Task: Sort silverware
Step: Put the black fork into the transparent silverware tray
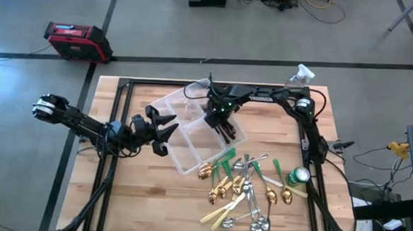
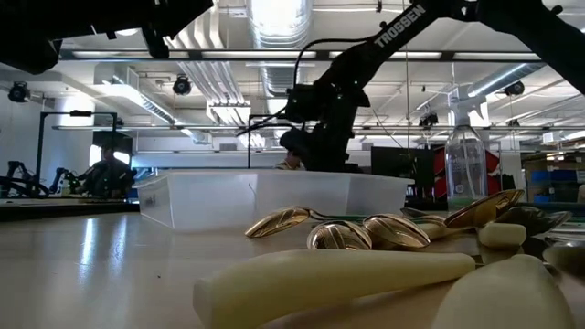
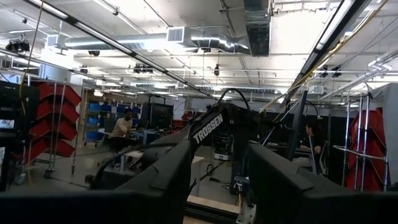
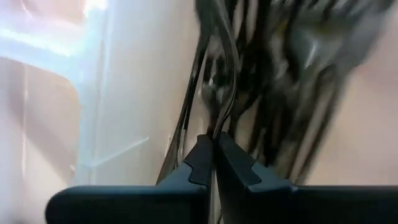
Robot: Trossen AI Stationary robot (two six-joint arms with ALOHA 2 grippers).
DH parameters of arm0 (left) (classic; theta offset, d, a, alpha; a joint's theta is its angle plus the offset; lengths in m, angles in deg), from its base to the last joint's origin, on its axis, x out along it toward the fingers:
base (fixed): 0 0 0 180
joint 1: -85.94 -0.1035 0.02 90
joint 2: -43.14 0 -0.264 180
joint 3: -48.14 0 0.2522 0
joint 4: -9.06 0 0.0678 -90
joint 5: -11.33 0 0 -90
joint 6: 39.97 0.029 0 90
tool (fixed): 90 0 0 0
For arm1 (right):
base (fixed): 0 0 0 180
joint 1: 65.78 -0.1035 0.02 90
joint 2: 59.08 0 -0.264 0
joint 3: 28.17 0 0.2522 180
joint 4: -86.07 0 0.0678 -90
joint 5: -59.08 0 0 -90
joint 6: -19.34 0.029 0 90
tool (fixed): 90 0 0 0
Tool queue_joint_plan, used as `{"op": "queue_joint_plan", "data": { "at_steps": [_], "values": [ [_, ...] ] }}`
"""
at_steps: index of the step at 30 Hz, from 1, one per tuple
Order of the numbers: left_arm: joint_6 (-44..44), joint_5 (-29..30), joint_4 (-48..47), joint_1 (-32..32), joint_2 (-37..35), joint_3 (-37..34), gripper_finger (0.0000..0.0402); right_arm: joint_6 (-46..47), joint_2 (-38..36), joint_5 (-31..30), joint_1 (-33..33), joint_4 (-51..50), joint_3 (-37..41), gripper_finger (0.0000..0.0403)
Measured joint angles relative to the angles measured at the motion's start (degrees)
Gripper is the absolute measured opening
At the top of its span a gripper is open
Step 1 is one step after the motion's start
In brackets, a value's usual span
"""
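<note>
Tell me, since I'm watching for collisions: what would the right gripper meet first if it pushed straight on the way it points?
Probably the dark forks lying in the clear bin: the shut right gripper points down into them, already very close.

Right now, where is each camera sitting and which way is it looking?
High: overhead, straight down on both arms, clear bin, silverware.
Low: tabletop height, level past gold spoons to the bin; one arm above.
Left wrist: faces the room, open left gripper.
Right wrist: shut right gripper over dark forks.
Shared: high and low both show the bin.
</note>
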Motion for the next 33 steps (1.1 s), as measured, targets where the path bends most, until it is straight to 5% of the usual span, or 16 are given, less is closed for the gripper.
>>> {"op": "queue_joint_plan", "data": {
  "at_steps": [15,26,33],
  "values": [
    [0.44,0.33,-0.05,0.00,-0.02,0.00,0.0121,-0.33,-0.75,-3.44,3.58,0.91,-0.09,0.0006],
    [0.48,0.56,-0.54,0.00,-0.02,0.00,0.0120,-1.11,-0.76,-4.60,3.56,1.17,-0.09,0.0131],
    [1.13,0.65,-1.92,0.00,-0.04,0.00,0.0123,-4.04,-4.06,-5.36,3.04,0.14,0.02,0.0148]
  ]
}}
